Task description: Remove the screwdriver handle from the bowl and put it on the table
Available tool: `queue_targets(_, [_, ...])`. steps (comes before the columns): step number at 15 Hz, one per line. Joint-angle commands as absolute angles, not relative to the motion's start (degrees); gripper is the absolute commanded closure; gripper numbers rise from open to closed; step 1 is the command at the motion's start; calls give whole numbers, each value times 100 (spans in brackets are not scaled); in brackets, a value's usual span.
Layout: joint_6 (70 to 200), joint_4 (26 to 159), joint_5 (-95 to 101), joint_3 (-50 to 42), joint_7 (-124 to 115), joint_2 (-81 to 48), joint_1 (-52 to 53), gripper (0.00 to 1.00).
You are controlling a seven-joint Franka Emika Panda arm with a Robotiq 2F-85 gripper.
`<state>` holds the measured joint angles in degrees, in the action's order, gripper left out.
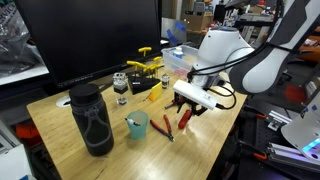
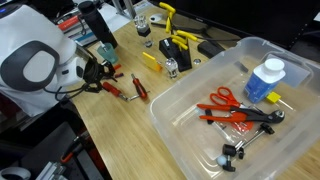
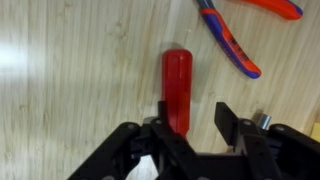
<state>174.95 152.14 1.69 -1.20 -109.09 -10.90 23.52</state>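
— Handle [image 3: 177, 85] of the screwdriver: where is it?

— Flat on the wooden table [image 3: 70, 90], out of the bowl. It is the red, rounded piece. In the wrist view it runs lengthwise towards the gripper [image 3: 190, 125], and its near end sits between the two black fingers.

— Is the gripper clamped on it?

— No. The jaws are spread wider than the handle, with bare wood showing between the handle and one finger. Whether the other finger touches it, I cannot tell.

— What lies near it?

— Pliers [image 3: 232, 42] with red and blue grips, just beside it on the table and not touching.

— And the bowl?

— The clear plastic bowl [image 2: 178, 130] stands well apart from the gripper in an exterior view. It holds red scissors [image 2: 222, 98] and a small bottle [image 2: 266, 78] with a white cap.

— Anything else on the table?

— A teal cup [image 1: 136, 124] and a tall black bottle [image 1: 92, 118], both standing upright near each other.
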Motion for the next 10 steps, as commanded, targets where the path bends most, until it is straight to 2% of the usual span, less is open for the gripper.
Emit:
queue_targets(1, [17381, 15362, 155, -116, -10825, -647, 2280, 16])
queue_targets(2, [17414, 15404, 153, -141, -10845, -528, 2281, 10])
queue_targets(3, [17495, 15245, 168, -144, -10909, -827, 2336, 27])
queue_targets(5, [17483, 15311, 168, -154, -10909, -648, 2332, 13])
queue_targets(6, [17482, 15344, 168, -155, -10909, -617, 2332, 10])
queue_targets(10, [17482, 15366, 168, -155, -10909, -621, 2332, 10])
